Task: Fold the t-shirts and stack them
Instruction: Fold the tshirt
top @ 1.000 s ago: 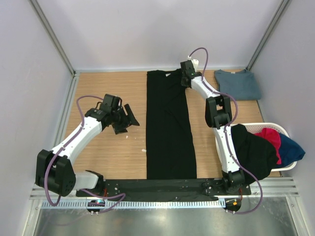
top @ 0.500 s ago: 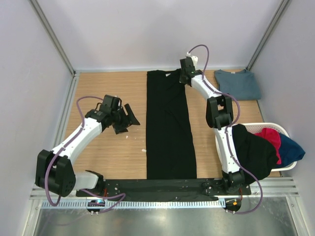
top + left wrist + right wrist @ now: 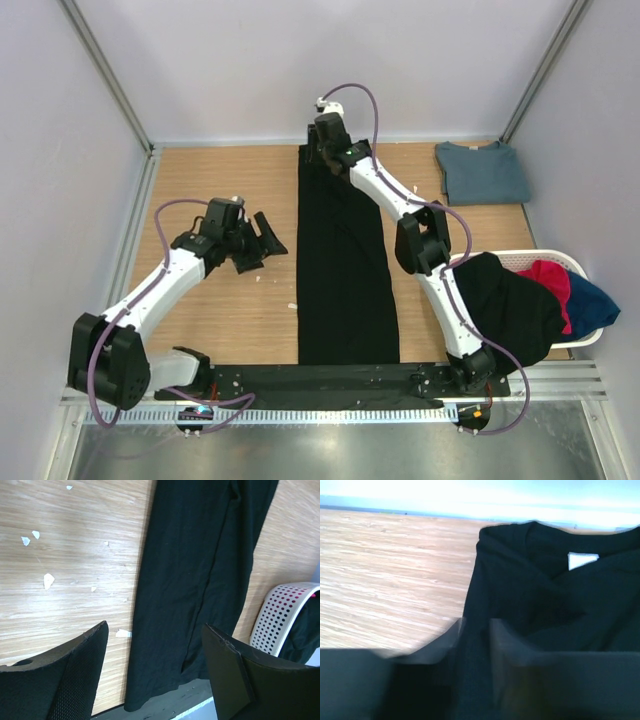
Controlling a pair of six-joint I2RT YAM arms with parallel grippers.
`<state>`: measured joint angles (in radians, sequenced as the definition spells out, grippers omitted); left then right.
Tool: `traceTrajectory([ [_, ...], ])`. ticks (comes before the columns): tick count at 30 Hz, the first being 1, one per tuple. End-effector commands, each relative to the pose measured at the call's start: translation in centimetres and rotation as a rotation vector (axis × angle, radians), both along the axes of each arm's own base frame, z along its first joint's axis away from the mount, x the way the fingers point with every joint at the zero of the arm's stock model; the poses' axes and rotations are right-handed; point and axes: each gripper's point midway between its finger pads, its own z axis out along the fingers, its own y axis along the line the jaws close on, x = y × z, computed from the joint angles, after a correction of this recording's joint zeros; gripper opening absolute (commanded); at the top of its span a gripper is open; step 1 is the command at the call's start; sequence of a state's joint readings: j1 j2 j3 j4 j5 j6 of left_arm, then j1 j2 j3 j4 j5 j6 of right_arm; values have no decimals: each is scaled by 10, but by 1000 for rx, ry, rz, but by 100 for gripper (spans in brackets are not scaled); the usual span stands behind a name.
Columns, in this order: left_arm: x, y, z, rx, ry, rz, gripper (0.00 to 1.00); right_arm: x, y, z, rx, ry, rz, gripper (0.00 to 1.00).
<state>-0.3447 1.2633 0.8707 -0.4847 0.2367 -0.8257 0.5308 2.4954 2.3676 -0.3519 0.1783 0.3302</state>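
Count: five t-shirts, two grippers, one basket.
Landmark: long black t-shirt, folded lengthwise into a narrow strip. It lies flat down the middle of the wooden table, hem at the near edge, collar at the far end.
Basket: white perforated laundry basket, right of the strip's near half and clear of it. It holds three shirts.
Basket shirts: a black shirt draped over the rim nearest the strip, a magenta-red shirt behind it, and a blue shirt farthest from the strip.
Left gripper: left of the strip's middle, near its long edge but not touching it. The jaws are spread wide and hold nothing.
Flecks: small white flecks on the wood left of the strip.
Open room: bare wood runs along both long edges of the strip, wider on the left.
Folded shirt: slate-blue t-shirt, folded square in the far right corner, well apart from the strip.
Right gripper: over the strip's collar end, at its far left corner. The wrist view is blurred, so I cannot tell whether it grips the cloth.
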Motion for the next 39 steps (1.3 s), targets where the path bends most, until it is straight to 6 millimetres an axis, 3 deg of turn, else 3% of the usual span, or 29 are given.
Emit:
traceTrajectory([
  [1,4,-3,21,-35,-91,-29,77,13,-26,5,-33,9,-25,51],
  [3,5,-3,27,-36,-110,-33,78,6,-26,32,-27,-13,21,72],
  [6,6,-5,33,-37,-124,-51,79,-2,-31,67,-31,-52,44,86],
  [7,7,-6,35,-38,-128,-57,79,-10,-37,89,-34,-70,38,87],
  [9,11,-8,42,-45,-144,-69,80,-16,-50,105,-61,-85,6,87],
  [10,12,-9,43,-44,-142,-71,80,-23,-56,93,-84,-52,-7,87],
  [11,13,-11,45,-50,-146,-79,80,-31,-63,112,-81,-72,-20,87],
  [12,14,-13,47,-56,-154,-85,81,-37,-67,109,-89,-56,-23,86],
  [13,15,-14,49,-61,-155,-88,81,-49,-72,84,-121,9,-25,86],
  [14,13,-17,50,-66,-160,-99,81,-61,-80,101,-107,2,-33,86],
  [15,12,-20,51,-69,-159,-102,82,-73,-78,95,-90,37,-8,86],
  [16,11,-23,53,-80,-152,-94,82,-92,-84,70,-111,107,11,86],
  [17,4,-30,54,-87,-150,-112,82,-110,-89,90,-82,94,20,85],
  [18,1,-33,53,-87,-142,-101,82,-125,-92,88,-67,119,29,86],
  [19,-5,-35,48,-87,-124,-95,82,-148,-101,58,-64,215,6,86],
  [20,-14,-43,45,-102,-89,-70,81,-164,-105,53,-54,250,9,86],
  [21,-24,-43,43,-99,-64,-53,81,-184,-113,70,-29,243,8,86],
  [22,-32,-40,30,-77,-34,-27,81,-217,-121,35,-35,368,5,86],
  [24,-55,-45,26,-104,17,-12,81,-255,-133,21,-15,439,-3,86],
  [25,-64,-46,24,-117,34,-7,80,-294,-144,7,-2,496,14,86],
  [26,-80,-48,11,-117,77,-9,80,-312,-151,-1,21,532,-20,86],
  [28,-99,-45,8,-105,95,-4,79,-360,-173,-17,39,586,-48,86],
  [29,-110,-40,-5,-84,126,3,79,-376,-175,-24,69,621,-66,86],
  [31,-123,-38,-13,-95,152,21,78,-404,-180,-33,115,659,-64,85],
  [32,-131,-38,-19,-90,165,15,77,-427,-182,-45,146,688,-43,84],
  [34,-146,-38,-36,-76,208,5,73,-453,-185,-72,186,766,-56,79],
  [39,-159,-51,-49,-88,221,-33,69,-483,-175,-92,285,832,-25,72],
])
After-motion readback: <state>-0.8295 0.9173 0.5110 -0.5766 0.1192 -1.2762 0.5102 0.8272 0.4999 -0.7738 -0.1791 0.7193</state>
